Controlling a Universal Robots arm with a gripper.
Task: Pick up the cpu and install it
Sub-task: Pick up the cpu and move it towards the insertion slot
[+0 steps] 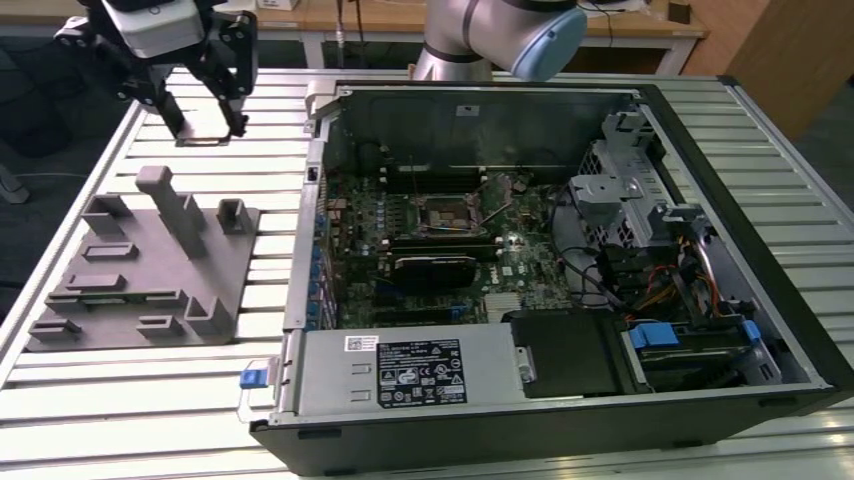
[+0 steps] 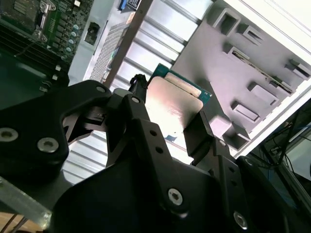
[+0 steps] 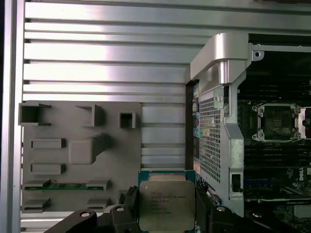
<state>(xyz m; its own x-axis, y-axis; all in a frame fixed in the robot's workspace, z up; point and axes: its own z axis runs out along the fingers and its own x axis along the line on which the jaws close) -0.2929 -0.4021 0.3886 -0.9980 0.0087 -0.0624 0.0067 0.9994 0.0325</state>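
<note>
My gripper (image 1: 203,128) hangs above the slatted table at the exterior view's far left, beyond the grey fixture (image 1: 147,270) and left of the open computer case (image 1: 534,250). It is shut on the cpu (image 3: 166,204), a small square chip with a silvery top and green rim, held by two opposite edges between the black fingers (image 3: 127,198). In the second wrist view the cpu (image 2: 175,104) shows from below, between the fingertips. The motherboard's socket (image 1: 443,213) lies uncovered inside the case, well to the exterior view's right of the gripper, and also appears in the first wrist view (image 3: 278,121).
The grey fixture (image 3: 73,145) has several slots and posts, one slot holding a green memory stick (image 3: 65,186). The case's metal wall (image 3: 221,121) stands between the gripper and the motherboard. A drive cage and cables (image 1: 641,230) crowd the case's right side.
</note>
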